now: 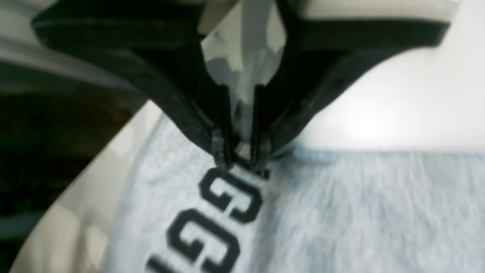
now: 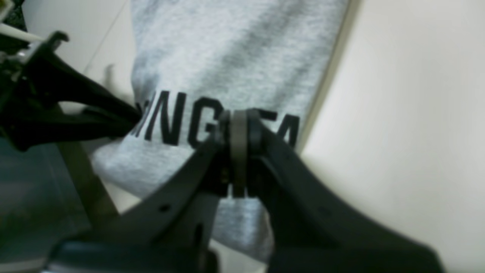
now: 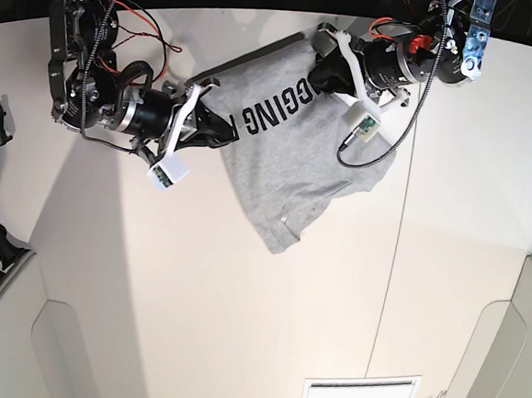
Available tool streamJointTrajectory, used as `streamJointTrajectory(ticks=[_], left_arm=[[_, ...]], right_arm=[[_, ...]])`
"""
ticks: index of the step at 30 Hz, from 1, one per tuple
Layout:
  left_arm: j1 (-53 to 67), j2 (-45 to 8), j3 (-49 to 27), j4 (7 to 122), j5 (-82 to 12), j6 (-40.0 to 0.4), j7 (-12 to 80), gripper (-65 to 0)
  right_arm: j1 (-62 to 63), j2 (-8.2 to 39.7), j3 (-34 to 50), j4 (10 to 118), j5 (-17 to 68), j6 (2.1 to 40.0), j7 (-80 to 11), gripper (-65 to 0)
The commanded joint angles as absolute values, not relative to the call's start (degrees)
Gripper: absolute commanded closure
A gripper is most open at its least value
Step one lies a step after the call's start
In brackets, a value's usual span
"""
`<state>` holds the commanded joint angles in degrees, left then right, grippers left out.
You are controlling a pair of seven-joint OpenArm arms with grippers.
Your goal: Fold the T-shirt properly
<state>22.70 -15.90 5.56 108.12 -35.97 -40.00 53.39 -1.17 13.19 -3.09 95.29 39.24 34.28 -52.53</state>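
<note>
Surface: a broad cream-white table (image 3: 238,326) fills the base view, with thin seams running down it. A vent-like slot (image 3: 362,389) sits low in the frame and dark clutter lies at the left edge.

T-shirt: the heather-grey T-shirt (image 3: 296,165) lies in the upper middle of the base view. Its black lettering (image 3: 278,108) faces up near the top edge, and a loose corner trails down toward the centre of the frame.

Left gripper: the left gripper (image 1: 242,161), at upper right in the base view, is clenched on the cloth just beside the lettering, right at the shirt's edge. I judge this a pinch on a fold of fabric.

Right gripper: the right gripper (image 2: 238,151), at upper left in the base view, looks clamped on the printed edge. A pale strip shows between its tips, so it appears to be grasping the shirt too.

Why so held: both grips sit along the same lettered edge, spaced apart. That probably keeps the edge taut so it can be carried over as one line.

Edges: the far table edge runs close behind the shirt at the top of the frame, leaving little room there.

Open room: the wide bare surface lies below the shirt, toward the bottom of the frame. It seems the safer direction for a fold.
</note>
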Motion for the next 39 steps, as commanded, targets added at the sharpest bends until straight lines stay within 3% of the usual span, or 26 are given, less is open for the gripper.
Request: streamJointTrajectory(ticks=[8, 16, 25, 31, 39], left_arm=[[22.70, -16.10, 5.54, 107.66, -30.92, -40.00, 54.04, -9.2], [19.35, -20.10, 5.54, 107.66, -29.32, -40.00, 53.93, -9.3], [15.07, -20.18, 5.54, 107.61, -25.10, -40.00, 54.00, -9.3], [15.09, -20.53, 5.54, 107.61, -23.31, -40.00, 54.04, -9.3], [15.31, -24.93, 5.54, 111.04, -27.79, -36.12, 54.30, -9.2]], right_arm=[[-3.51, 13.30, -1.43, 95.24, 39.05, 34.26, -52.95, 0.0], [-8.91, 13.21, -1.41, 95.24, 40.95, 34.30, -52.31, 0.0], [-12.14, 7.75, -1.52, 95.24, 41.56, 34.33, -52.88, 0.0], [-13.56, 7.44, -1.56, 95.24, 41.39, 34.30, -52.97, 0.0], [-13.04, 7.46, 0.01, 96.12, 41.69, 34.33, -52.95, 0.0]])
